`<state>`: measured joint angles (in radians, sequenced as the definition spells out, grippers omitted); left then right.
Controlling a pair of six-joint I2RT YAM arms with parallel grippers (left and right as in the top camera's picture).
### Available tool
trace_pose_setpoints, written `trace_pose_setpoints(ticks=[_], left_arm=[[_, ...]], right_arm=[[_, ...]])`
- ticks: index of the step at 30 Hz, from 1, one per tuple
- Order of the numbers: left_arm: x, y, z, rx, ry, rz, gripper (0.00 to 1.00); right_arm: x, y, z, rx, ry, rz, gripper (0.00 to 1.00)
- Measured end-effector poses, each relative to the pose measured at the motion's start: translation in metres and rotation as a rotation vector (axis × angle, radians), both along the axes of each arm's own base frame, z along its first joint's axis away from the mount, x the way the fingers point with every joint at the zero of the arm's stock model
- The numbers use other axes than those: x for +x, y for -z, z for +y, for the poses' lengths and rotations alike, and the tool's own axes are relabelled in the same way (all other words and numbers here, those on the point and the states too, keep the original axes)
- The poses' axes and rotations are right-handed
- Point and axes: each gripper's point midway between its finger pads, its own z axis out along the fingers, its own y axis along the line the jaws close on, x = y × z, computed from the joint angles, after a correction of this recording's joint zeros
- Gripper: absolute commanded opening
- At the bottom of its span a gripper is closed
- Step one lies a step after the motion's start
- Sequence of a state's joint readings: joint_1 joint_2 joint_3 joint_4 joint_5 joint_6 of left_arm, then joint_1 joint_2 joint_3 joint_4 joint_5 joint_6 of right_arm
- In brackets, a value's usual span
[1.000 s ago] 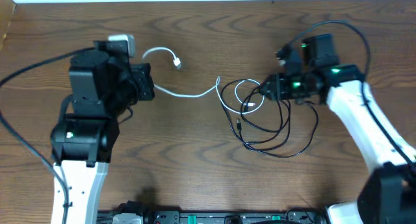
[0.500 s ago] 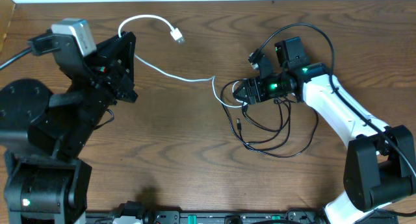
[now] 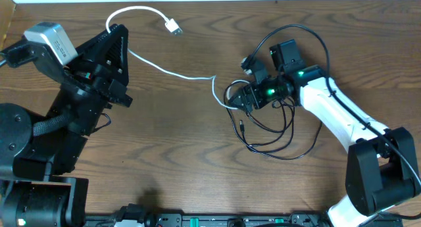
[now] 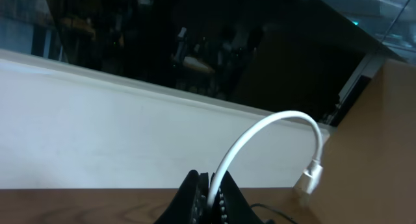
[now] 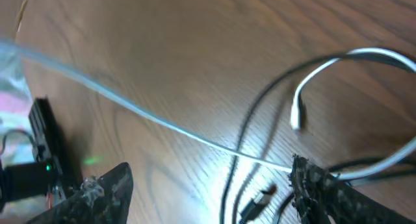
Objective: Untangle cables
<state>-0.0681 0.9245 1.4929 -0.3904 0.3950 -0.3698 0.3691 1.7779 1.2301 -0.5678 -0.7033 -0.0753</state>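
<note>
The job looks about half done. The white cable (image 3: 177, 74) is mostly drawn out of the heap: it stretches in a thin line from the centre of the overhead view toward the upper left. There the left hand (image 3: 120, 37) is clamped on it, fingers pressed together around the cord in the left wrist view (image 4: 209, 185). Beyond that grip the cord arches up and ends in a free plug (image 3: 174, 28) near the top edge of the counter (image 3: 184, 161). The other end is not free. Right of centre it bends down into the loose loops of the black cable (image 3: 283, 145), which sprawl over the counter in several overlapping rings. The right hand (image 3: 245, 99) hangs over the upper left part of that heap. In its own view (image 5: 209, 175) the fingers stand wide apart and grip nothing, with the white cord running across the gap between them and black strands crossing it. What seems left is to draw the white cord's last curl clear of the black rings, so the two lie apart, and then to open out the black loops themselves. How many crossings remain cannot be told from here.
</note>
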Motion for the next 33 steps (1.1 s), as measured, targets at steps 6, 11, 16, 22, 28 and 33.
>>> trace_pose_setpoints(ticks=[6,11,16,22,28,33], left_arm=[[-0.002,-0.006,0.000,-0.022,0.002,-0.004,0.07],[-0.008,-0.018,0.000,-0.027,0.004,-0.034,0.07],[-0.016,-0.030,0.001,-0.029,0.005,-0.066,0.07],[-0.034,-0.064,0.009,-0.038,-0.036,-0.152,0.07],[-0.062,-0.101,0.021,-0.035,-0.102,-0.263,0.07],[-0.073,-0.111,0.033,-0.031,-0.168,-0.296,0.08]], right_arm=[[0.002,0.011,0.032,0.040,-0.098,-0.080,0.72],[0.003,0.029,0.063,0.084,-0.166,-0.125,0.66],[-0.007,0.028,0.085,0.115,-0.208,-0.136,0.65],[0.001,0.031,0.072,0.099,-0.114,-0.057,0.69],[0.025,0.044,0.020,0.039,0.062,0.059,0.71],[0.034,0.056,-0.024,-0.012,0.184,0.155,0.70]])
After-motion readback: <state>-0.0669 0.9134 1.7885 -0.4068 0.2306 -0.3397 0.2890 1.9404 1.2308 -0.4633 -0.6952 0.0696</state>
